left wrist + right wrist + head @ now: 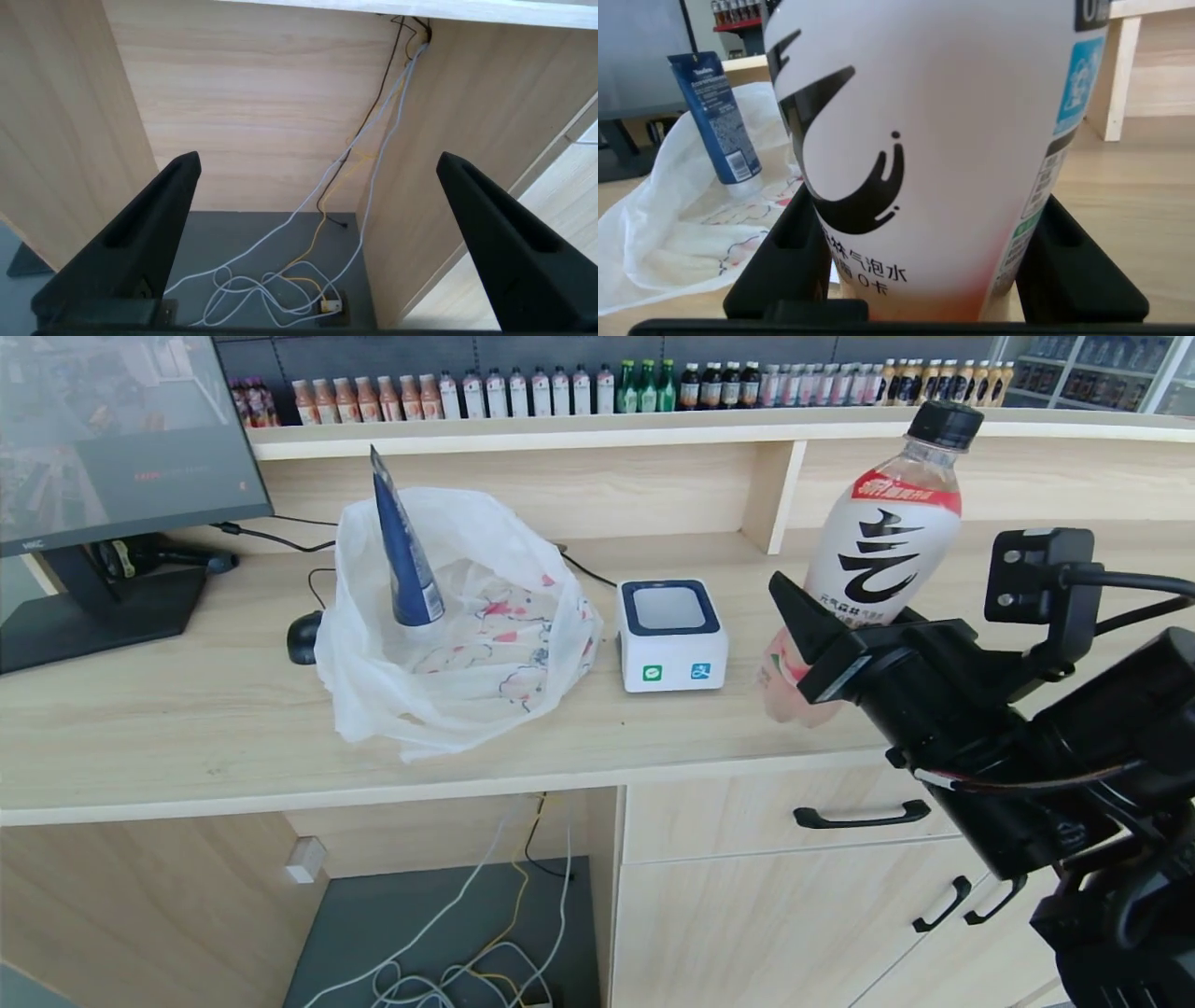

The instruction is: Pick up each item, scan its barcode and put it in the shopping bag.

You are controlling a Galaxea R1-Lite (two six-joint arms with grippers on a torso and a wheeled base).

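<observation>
My right gripper (801,658) is shut on a drink bottle (868,560) with a white label and black cap, held upright above the counter just right of the white barcode scanner (670,635). In the right wrist view the bottle (924,149) stands between both fingers (785,252). A white plastic shopping bag (457,625) lies open left of the scanner, with a blue tube (403,551) standing in it, cap down. My left gripper (318,243) is open, out in front of the counter, facing the knee space under it and the loose cables (280,289) there.
A monitor (121,429) on a black stand occupies the counter's far left, with a black mouse (303,637) beside the bag. A raised shelf (653,429) carries a row of bottles along the back. Drawers with black handles (864,817) sit below the counter at right.
</observation>
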